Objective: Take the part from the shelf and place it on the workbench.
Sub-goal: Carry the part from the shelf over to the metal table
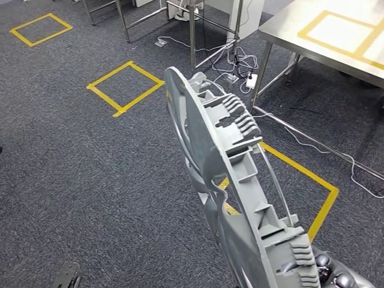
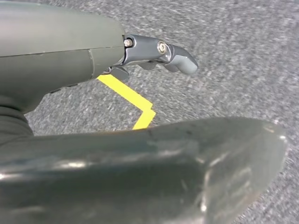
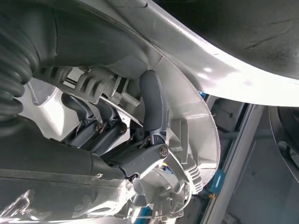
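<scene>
Head view, left to right: dark grey carpet (image 1: 68,168) with a yellow tape square (image 1: 124,87); further right a steel workbench (image 1: 290,37) marked with yellow tape, cables (image 1: 235,60) on the floor beneath it.

The part (image 1: 226,174), a long grey plastic moulding with ribs and slots, is held in the air over the carpet, well apart from the workbench. Its long axis runs diagonally: the upper end points away from the robot and to the left, the lower end comes down toward the robot's right side. The ribbed inner face is turned to the right.

Left hand (image 2: 155,53): fingers extended over the carpet, nothing between them, released. The part lies well away from it.

Right hand (image 3: 141,135): fingers hooked around the part's inner ribs, grasping it at the lower end.
</scene>
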You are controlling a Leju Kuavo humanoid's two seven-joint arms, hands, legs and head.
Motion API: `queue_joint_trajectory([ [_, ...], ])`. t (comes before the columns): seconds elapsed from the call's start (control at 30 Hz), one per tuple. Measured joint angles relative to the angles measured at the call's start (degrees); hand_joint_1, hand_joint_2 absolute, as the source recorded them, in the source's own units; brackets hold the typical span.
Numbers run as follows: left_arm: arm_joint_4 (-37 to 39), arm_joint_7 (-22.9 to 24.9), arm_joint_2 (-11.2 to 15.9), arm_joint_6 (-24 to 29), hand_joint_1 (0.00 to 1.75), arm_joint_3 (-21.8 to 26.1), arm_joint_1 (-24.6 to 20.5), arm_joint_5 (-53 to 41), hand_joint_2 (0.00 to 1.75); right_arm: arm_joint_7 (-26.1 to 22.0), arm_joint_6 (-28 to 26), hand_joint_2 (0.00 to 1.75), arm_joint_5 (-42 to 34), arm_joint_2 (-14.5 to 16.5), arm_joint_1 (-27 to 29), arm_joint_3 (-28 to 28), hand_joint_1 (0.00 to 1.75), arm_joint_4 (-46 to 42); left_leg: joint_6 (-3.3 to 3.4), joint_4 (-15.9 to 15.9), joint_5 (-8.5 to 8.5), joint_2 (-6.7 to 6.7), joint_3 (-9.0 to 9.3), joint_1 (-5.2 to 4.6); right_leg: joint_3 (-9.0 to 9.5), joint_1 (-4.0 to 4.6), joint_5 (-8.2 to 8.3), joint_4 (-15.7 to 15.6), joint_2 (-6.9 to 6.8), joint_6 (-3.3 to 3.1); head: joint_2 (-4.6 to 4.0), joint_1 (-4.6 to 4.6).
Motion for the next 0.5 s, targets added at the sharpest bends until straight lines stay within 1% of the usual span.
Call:
queue_joint_trajectory([
  [0.03, 0.00, -0.01, -0.02, -0.01, 0.00, 0.00, -0.05, 0.00, 0.00, -0.01, 0.01, 1.75, 0.00, 0.00, -0.03, -0.01, 1.75, -0.01, -0.25, 1.90, -1.23, -1.01, -0.87, 0.07, 0.11, -0.16, 0.13, -0.22, 0.48, -0.28, 0.00, -0.06],
  [0.07, 0.00, -0.01, 0.00, -0.01, 0.00, 0.01, -0.04, 0.01, 0.00, -0.02, 0.02, 1.75, 0.00, 0.00, -0.05, -0.02, 1.75, -0.02, -0.43, 4.97, -2.88, -2.18, -2.37, 0.14, 0.19, -0.27, 0.19, -0.31, 0.94, -0.47, 0.00, -0.14],
  [0.1, 0.00, -0.01, 0.02, -0.01, 0.00, 0.02, 0.04, 0.01, 0.00, -0.03, 0.03, 1.75, 0.00, 0.00, -0.08, -0.03, 1.75, -0.02, -0.54, 8.83, -4.64, -2.88, -4.37, 0.14, 0.20, -0.31, 0.20, -0.33, 1.44, -0.59, 0.00, -0.18],
  [0.13, 0.00, -0.01, 0.03, -0.02, 0.00, 0.04, 0.14, 0.01, 0.00, -0.03, 0.05, 1.75, -0.01, 0.00, -0.06, -0.03, 1.75, -0.01, -0.63, 12.46, -5.89, -3.15, -6.35, 0.15, 0.20, -0.32, 0.20, -0.32, 2.01, -0.65, 0.00, -0.21],
  [0.17, 0.00, -0.02, 0.03, -0.07, 0.00, 0.05, 0.22, 0.01, 0.00, -0.03, 0.11, 1.75, -0.05, 0.00, -0.02, -0.04, 1.75, 0.00, -0.69, 14.70, -6.16, -3.24, -7.76, 0.17, 0.22, -0.33, 0.20, -0.32, 2.63, -0.68, 0.00, -0.21],
  [0.2, 0.00, -0.06, 0.03, -0.14, 0.00, 0.05, 0.27, 0.01, 0.00, -0.01, 0.20, 1.75, -0.13, 0.00, 0.01, -0.08, 1.75, 0.01, -0.73, 14.92, -5.26, -3.29, -8.20, 0.22, 0.27, -0.37, 0.22, -0.31, 3.30, -0.66, 0.00, -0.20],
  [0.23, 0.00, -0.11, 0.03, -0.21, 0.00, 0.05, 0.27, 0.00, 0.00, 0.01, 0.32, 1.75, -0.25, 0.00, 0.04, -0.16, 1.75, 0.02, -0.77, 13.06, -3.44, -3.41, -7.58, 0.31, 0.34, -0.45, 0.22, -0.30, 3.97, -0.57, 0.00, -0.20],
  [0.27, 0.00, -0.20, 0.04, -0.29, 0.00, 0.05, 0.25, 0.00, 0.00, 0.02, 0.50, 1.75, -0.42, -0.01, 0.05, -0.28, 1.75, 0.03, -0.87, 9.69, -1.17, -4.00, -6.12, 0.49, 0.41, -0.55, 0.22, -0.26, 4.62, -0.39, 0.00, -0.20],
  [0.3, 0.00, -0.29, 0.01, -0.38, 0.00, 0.05, 0.24, 0.00, 0.00, 0.01, 0.70, 1.75, -0.61, -0.01, 0.03, -0.41, 1.75, 0.03, -1.06, 5.88, 0.70, -5.37, -4.41, 0.80, 0.36, -0.55, 0.19, -0.11, 5.25, -0.10, 0.00, -0.26],
  [0.33, 0.00, -0.38, -0.04, -0.46, 0.00, 0.05, 0.23, -0.01, 0.00, 0.01, 0.90, 1.75, -0.82, -0.01, -0.02, -0.55, 1.75, 0.03, -1.00, 2.85, 1.78, -6.72, -3.02, 1.07, 0.17, -0.55, 0.16, 0.10, 5.86, 0.22, 0.01, -0.28],
  [0.37, 0.00, -0.52, -0.09, -0.57, 0.00, 0.05, 0.22, -0.02, 0.00, 0.03, 1.13, 1.75, -1.04, -0.01, -0.05, -0.68, 1.75, 0.03, -0.82, 0.93, 2.18, -7.79, -2.18, 1.25, -0.09, -0.56, 0.20, 0.23, 6.45, 0.57, 0.01, -0.33],
  [0.4, 0.00, -0.66, -0.14, -0.66, 0.00, 0.04, 0.19, -0.05, 0.00, 0.08, 1.34, 1.75, -1.28, -0.01, -0.06, -0.78, 1.75, 0.03, -0.42, 0.13, 2.10, -8.30, -1.87, 1.26, -0.35, -0.61, 0.31, 0.24, 7.03, 0.93, 0.01, -0.36],
  [0.43, 0.00, -0.83, -0.15, -0.70, 0.00, 0.04, 0.13, -0.09, 0.00, 0.16, 1.52, 1.75, -1.49, 0.00, -0.04, -0.87, 1.75, 0.03, 0.20, -0.01, 2.06, -7.83, -1.82, 1.17, -0.63, -0.76, 0.48, 0.10, 7.61, 1.29, 0.01, -0.33],
  [0.47, 0.00, -0.99, -0.14, -0.76, 0.00, 0.04, 0.03, -0.12, 0.00, 0.27, 1.72, 1.75, -1.72, 0.00, 0.01, -0.97, 1.75, 0.03, 0.68, -0.09, 2.16, -7.19, -1.81, 1.11, -0.82, -0.87, 0.54, 0.06, 7.55, 1.60, 0.01, -0.33],
  [0.5, 0.00, -1.12, -0.11, -0.81, 0.00, 0.04, -0.09, -0.15, 0.00, 0.37, 1.87, 1.75, -1.92, 0.01, -0.01, -1.04, 1.75, 0.03, 1.19, -0.16, 2.24, -6.62, -1.77, 1.09, -1.16, -0.85, 0.19, 0.58, 6.64, 1.86, 0.01, -0.21],
])
